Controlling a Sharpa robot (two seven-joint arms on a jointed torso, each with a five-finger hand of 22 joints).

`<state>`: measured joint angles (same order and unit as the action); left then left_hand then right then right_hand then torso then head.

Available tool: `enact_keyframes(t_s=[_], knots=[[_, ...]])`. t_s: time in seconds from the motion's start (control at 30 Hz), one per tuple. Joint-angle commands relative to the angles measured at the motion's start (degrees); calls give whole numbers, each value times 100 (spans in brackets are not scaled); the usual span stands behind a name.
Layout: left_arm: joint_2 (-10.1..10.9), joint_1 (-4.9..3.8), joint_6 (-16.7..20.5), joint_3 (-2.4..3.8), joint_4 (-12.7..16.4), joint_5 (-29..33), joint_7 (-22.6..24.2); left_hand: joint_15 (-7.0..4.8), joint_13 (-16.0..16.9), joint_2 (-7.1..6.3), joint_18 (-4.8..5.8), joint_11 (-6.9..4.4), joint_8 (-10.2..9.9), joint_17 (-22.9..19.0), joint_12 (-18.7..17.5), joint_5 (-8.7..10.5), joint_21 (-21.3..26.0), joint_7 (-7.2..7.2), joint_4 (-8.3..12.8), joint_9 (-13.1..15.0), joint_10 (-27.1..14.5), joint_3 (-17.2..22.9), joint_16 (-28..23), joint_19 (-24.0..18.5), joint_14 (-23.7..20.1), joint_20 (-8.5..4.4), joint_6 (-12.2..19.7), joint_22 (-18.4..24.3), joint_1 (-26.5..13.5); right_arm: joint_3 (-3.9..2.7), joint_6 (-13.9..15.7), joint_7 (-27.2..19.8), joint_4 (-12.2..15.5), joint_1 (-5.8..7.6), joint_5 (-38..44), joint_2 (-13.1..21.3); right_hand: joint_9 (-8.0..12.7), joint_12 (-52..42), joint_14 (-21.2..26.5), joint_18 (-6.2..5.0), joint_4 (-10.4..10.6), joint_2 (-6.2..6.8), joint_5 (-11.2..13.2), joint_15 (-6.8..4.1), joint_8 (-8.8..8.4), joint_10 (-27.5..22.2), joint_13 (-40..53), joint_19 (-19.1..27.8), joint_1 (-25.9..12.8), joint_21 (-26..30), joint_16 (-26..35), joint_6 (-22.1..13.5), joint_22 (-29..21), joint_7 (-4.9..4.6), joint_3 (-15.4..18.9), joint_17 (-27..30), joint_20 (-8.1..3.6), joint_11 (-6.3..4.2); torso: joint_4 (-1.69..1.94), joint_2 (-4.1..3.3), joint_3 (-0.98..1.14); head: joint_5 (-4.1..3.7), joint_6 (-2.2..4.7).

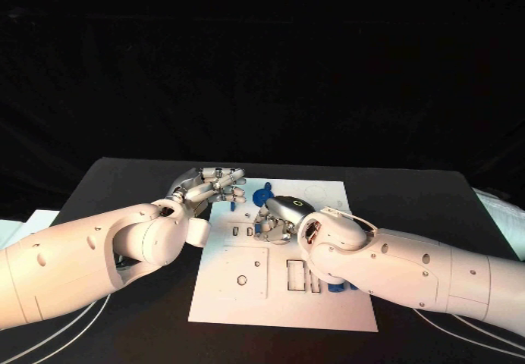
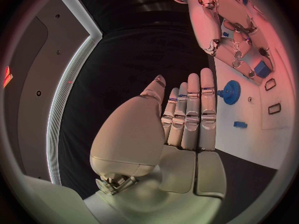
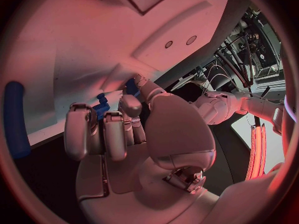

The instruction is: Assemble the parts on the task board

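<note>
We judge that our right hand (image 1: 276, 220), fingers curled over the task board (image 1: 224, 299), is seating a blue part (image 3: 101, 103), though its grasp we cannot tell, while our left hand (image 2: 187, 115) is released beside the blue gear (image 2: 231, 91), to be picked next.

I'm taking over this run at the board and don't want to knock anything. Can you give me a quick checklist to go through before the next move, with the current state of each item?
1. Left hand free: ok, fingers straight and together, holding nothing, beside the board.
2. Right hand over the board: ok, curled down onto its middle.
3. What the right hand holds: cannot tell; a small blue part sits at its fingertips, grip unclear.
4. Blue gear standing on the board: ok, between the two hands.
5. Hands apart: ok, a gap shows between them.
6. Blue piece near the slots: cannot tell, the right arm covers most of it.
</note>
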<state>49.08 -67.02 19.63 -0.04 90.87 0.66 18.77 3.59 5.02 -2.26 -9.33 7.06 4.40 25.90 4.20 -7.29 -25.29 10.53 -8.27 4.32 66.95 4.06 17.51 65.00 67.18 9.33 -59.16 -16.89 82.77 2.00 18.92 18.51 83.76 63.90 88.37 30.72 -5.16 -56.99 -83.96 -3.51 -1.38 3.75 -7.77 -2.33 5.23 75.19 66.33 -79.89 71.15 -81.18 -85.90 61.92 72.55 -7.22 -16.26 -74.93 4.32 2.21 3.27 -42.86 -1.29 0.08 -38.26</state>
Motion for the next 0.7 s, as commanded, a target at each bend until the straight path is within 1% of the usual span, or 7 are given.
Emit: enact_keyframes(t_s=[0.03,0.13,0.27,0.37,0.43,0.53,0.7], knots=[[-6,-3,-126,4,17,15,14,7,-2,19,-83,12,-29,8,-30,27,28,22,42,1,-9,-4,-41,-35,-45,-10,-17,-7,5,35,-333,111,-32,-43,45,-1,16,105,-420,-48,5,86,-51,58,-52,-92,-74,66,-11,61,32,-102,-50,-17,54,-657,9,15,1,0,-1,0,-2],[-4,-3,-127,4,18,15,7,8,-2,20,-82,14,-30,9,-31,28,28,23,40,1,-10,-4,-42,-36,-45,-9,-16,-8,1,35,-286,99,-33,-43,35,5,40,326,-414,-56,30,126,-73,79,-104,-212,-239,90,-30,91,46,-205,-92,-45,115,-638,27,42,0,-4,-4,-2,-10],[-4,-3,-127,4,12,15,0,8,-2,20,-82,14,-30,9,-31,28,28,23,40,1,-10,-4,-42,-36,-45,-9,-16,-8,1,35,-170,59,-25,-42,23,11,53,370,-411,-62,67,190,-109,96,-124,-250,-285,107,-69,114,58,-272,-123,-60,221,-625,44,60,0,-1,-2,-1,-13],[-8,-3,-130,4,8,15,-5,8,-2,20,-82,14,-30,9,-31,28,28,23,40,1,-10,-4,-42,-36,-45,-9,-16,-8,1,35,-25,17,-5,-42,6,16,61,391,-407,-67,124,239,-142,106,-128,-275,-315,116,-118,133,70,-320,-145,-65,348,-609,57,69,3,-1,-3,-2,-16],[-10,-3,-136,4,5,15,-9,9,-3,20,-82,14,-31,10,-31,28,28,25,39,1,-11,-5,-42,-36,-45,-9,-15,-8,-2,35,93,-17,9,-42,-31,19,67,486,-397,-79,181,275,-110,112,-132,-336,-394,149,-177,169,95,-356,-203,-70,455,-569,62,78,2,-2,-3,-5,-17],[-13,-3,-143,4,1,15,-17,11,-4,20,-81,18,-33,12,-33,29,29,30,35,0,-15,-7,-44,-38,-45,-7,-12,-10,-13,35,350,-85,36,-42,-95,27,108,739,-377,-101,296,307,-59,140,-155,-510,-603,213,-245,244,147,-533,-316,-109,671,-494,82,113,-3,0,0,-1,-15],[-21,-3,-156,3,-14,15,-28,11,-4,20,-82,20,-34,14,-34,29,28,33,34,-1,-18,-7,-43,-37,-42,-7,-10,-11,-16,34,950,-302,133,-43,-204,83,119,730,-373,-109,391,278,-112,157,-128,-549,-642,227,-199,276,167,-604,-353,-126,871,-474,101,132,0,0,5,-8,-9]])
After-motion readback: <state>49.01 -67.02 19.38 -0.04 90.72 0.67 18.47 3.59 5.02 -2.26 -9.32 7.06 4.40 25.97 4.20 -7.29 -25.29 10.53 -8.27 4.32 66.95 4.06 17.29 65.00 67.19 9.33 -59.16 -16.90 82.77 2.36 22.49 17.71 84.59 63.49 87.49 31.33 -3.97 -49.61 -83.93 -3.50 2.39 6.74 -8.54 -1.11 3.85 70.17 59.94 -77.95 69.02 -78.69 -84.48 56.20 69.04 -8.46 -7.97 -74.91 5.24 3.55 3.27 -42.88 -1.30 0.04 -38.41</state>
